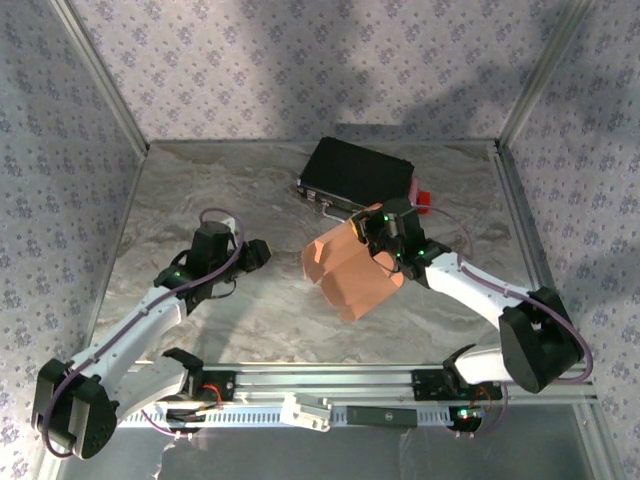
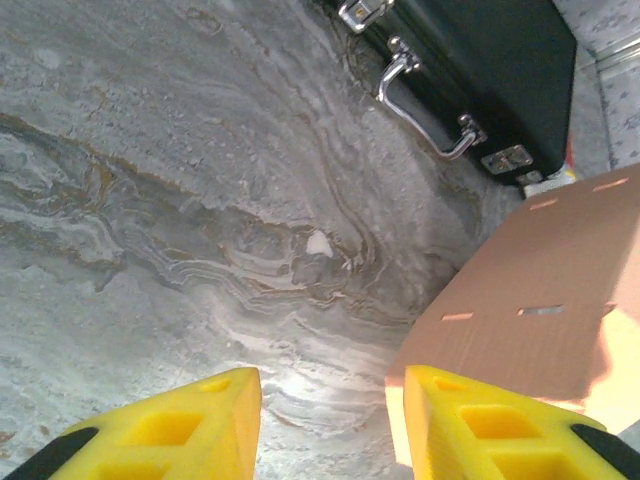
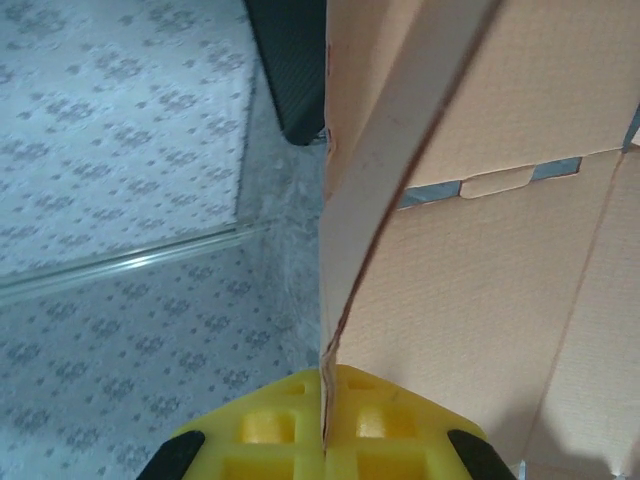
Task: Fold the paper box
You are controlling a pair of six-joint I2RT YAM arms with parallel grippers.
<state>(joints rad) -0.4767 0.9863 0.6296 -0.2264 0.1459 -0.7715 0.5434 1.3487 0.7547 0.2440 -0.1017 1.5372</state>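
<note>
- your right gripper (image 3: 323,385) is clamped on the paper box (image 1: 352,268): in the right wrist view its yellow pads (image 3: 262,430) are pressed together, with a thin edge of the salmon-pink card pinched between them.
- the paper box is partly folded, with panels bent up at angles. it sits near the middle of the table (image 1: 220,190), just in front of the black case (image 1: 358,172). you cannot tell whether its lower edge rests on the marble.
- your left gripper (image 2: 325,400) is apart and grips nothing, and bare marble shows between its yellow fingers (image 2: 190,425).
- in the left wrist view the slotted pink panel lies just beside the right-hand finger. you cannot tell whether they touch.
- from above, the left gripper sits to the left of the box, near it but apart.
- the black case lies flat at the far side of the table, its metal handle and latches facing the arms.
</note>
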